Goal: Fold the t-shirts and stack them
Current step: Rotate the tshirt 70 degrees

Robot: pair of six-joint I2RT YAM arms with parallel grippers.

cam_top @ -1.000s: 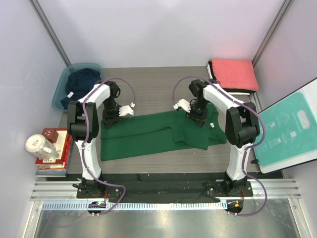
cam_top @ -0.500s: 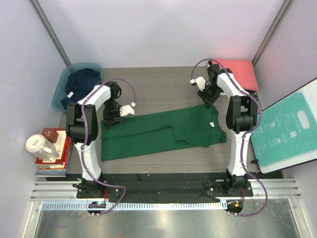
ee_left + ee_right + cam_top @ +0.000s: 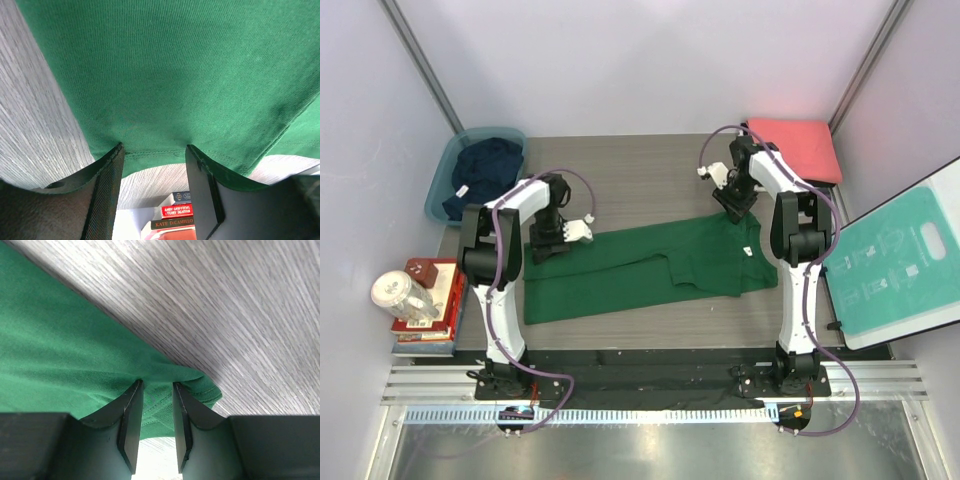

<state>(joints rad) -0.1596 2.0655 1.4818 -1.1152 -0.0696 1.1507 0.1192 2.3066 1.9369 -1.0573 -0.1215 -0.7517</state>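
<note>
The dark green t-shirt point(image 3: 640, 270) lies spread across the middle of the table. My left gripper point(image 3: 548, 243) rests on its far left corner. In the left wrist view the jaws stand wide apart, tips pressed on the hem point(image 3: 154, 147) of the flat green cloth point(image 3: 175, 75). My right gripper point(image 3: 730, 205) is at the shirt's far right corner. In the right wrist view its jaws point(image 3: 158, 385) stand part open over a bunched fold of green cloth point(image 3: 60, 350). A navy t-shirt point(image 3: 485, 165) lies in the tub. A folded coral-red t-shirt point(image 3: 792, 148) tops a stack at the back right.
The teal tub point(image 3: 445, 175) stands at the back left. Books with a jar point(image 3: 420, 300) sit off the table's left edge, and the books also show in the left wrist view point(image 3: 177, 215). The teal-and-white board point(image 3: 900, 265) leans at the right.
My right gripper moved at the shirt's right end toward the table's far edge and drew the cloth out with it. It then settled slightly back. The left gripper barely shifted.
</note>
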